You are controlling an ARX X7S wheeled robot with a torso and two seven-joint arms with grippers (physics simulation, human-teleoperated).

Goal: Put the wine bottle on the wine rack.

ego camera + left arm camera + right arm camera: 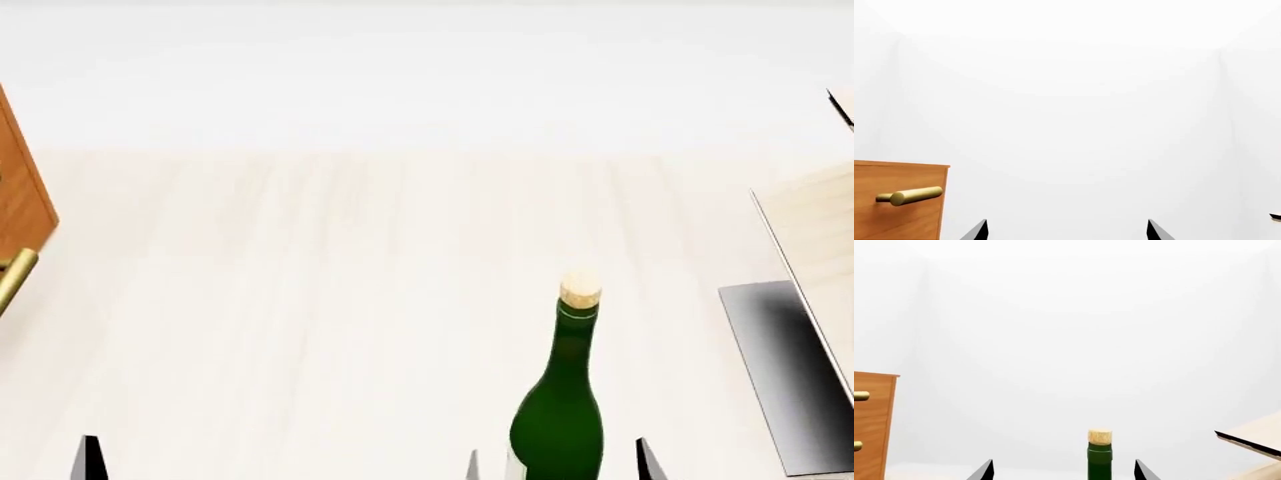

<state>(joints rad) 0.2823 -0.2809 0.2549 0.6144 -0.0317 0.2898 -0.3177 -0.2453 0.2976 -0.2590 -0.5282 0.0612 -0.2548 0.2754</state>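
The wine bottle (558, 400), dark green with a beige cork (579, 291), stands upright on the pale table. My right gripper (561, 466) is open, with the bottle ahead of its fingers, not between them. In the right wrist view the bottle's neck (1099, 461) rises beyond the open fingertips (984, 471), nearer to one side. The wine rack (817, 240), slanted pale wood panels over a grey metal base (785, 372), stands at the right; one panel shows in the right wrist view (1253, 437). My left gripper (1067, 231) is open and empty.
A brown cabinet (19, 195) with a brass handle (14, 280) stands at the table's left edge; it also shows in the left wrist view (894, 210) and the right wrist view (871, 425). The pale wood table (334, 300) stretches ahead to a white wall.
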